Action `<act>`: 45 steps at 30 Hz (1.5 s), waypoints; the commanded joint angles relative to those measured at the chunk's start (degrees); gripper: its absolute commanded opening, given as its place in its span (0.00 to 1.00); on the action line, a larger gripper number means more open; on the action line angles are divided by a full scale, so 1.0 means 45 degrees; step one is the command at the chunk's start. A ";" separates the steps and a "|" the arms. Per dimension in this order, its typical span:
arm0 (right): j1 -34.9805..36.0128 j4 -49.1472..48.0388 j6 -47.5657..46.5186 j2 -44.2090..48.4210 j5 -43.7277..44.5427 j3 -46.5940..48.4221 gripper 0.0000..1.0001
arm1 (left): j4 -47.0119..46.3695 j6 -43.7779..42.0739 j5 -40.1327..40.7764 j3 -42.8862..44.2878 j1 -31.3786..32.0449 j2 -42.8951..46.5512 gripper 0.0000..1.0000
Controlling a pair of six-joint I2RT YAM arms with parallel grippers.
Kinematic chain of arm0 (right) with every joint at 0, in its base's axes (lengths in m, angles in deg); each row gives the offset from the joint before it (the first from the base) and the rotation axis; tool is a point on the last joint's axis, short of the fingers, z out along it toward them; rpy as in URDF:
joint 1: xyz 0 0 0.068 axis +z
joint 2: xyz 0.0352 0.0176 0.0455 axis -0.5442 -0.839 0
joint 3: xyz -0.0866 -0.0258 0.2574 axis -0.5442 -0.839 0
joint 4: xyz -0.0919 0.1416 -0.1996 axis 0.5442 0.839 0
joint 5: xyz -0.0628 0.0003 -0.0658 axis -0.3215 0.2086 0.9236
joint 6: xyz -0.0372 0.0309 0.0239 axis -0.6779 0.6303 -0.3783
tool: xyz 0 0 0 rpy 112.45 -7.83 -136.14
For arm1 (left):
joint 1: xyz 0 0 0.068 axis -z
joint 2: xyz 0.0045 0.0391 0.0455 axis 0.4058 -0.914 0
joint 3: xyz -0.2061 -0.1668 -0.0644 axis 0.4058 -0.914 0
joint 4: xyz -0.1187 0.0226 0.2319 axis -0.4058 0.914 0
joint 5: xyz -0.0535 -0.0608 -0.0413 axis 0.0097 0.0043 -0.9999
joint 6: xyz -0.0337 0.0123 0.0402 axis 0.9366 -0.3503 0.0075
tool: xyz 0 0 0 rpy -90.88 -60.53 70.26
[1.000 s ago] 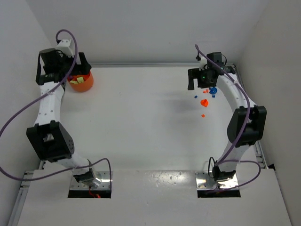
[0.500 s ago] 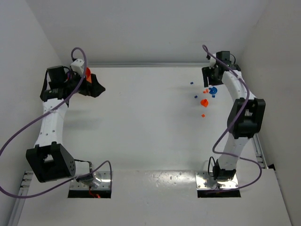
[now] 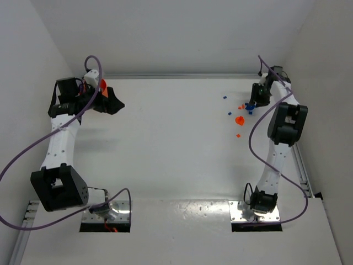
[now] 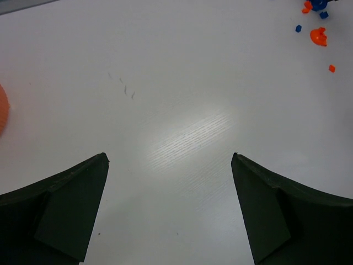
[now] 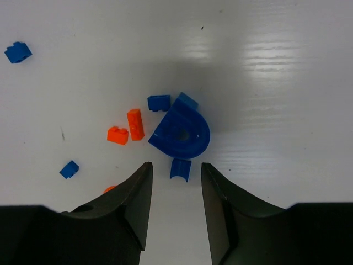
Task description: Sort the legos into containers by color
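Observation:
The legos lie at the table's far right: a blue half-round piece (image 5: pixel 182 132), a small blue arch brick (image 5: pixel 180 168), two orange bricks (image 5: pixel 135 124) and scattered blue bricks (image 5: pixel 18 52). My right gripper (image 5: pixel 176 164) hovers over them with its jaws narrowed but apart. The arch brick sits below its fingertips, touching neither. From above, that gripper (image 3: pixel 255 102) is over the blue cluster (image 3: pixel 250 106). An orange piece (image 3: pixel 239 119) lies nearby. My left gripper (image 4: pixel 169 156) is wide open over bare table. The orange container (image 3: pixel 101 85) is mostly hidden behind the left arm, and only its rim (image 4: pixel 1 107) shows.
The back wall runs just behind both grippers, and the right side wall stands close to the right arm (image 3: pixel 287 121). A purple cable (image 3: pixel 259 118) loops beside that arm. More loose bricks (image 3: pixel 238 134) lie slightly nearer the table's middle.
The right gripper swung right toward the back corner and its jaws narrowed above the small blue arch brick. The left gripper came off the orange bowl a second ago and has since held still.

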 commanded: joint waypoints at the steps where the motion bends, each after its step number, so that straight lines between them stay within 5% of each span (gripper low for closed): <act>1: -0.0510 -0.0169 0.0685 -0.0003 -0.1305 0.0950 0.41 | -0.0273 0.0028 -0.0361 0.0275 0.0070 -0.0224 1.00; 18: -0.2112 -0.0521 0.1857 -0.1624 -0.5485 0.0813 0.42 | -0.0390 0.0264 -0.0361 0.0393 0.0070 -0.0496 1.00; 29: -0.2113 -0.1029 0.2404 -0.2425 -0.5938 0.0930 0.42 | -0.0390 0.0264 -0.0361 0.0510 0.0070 -0.0731 1.00; 37: -0.2113 -0.1146 0.2267 -0.2253 -0.6052 0.0914 0.06 | -0.0623 0.0381 -0.0244 0.0257 0.0070 -0.0732 1.00; 45: -0.1859 -0.0872 0.0724 0.0811 -0.6677 -0.2402 0.04 | -0.0858 0.0381 -0.0984 0.0120 0.0070 -0.0361 1.00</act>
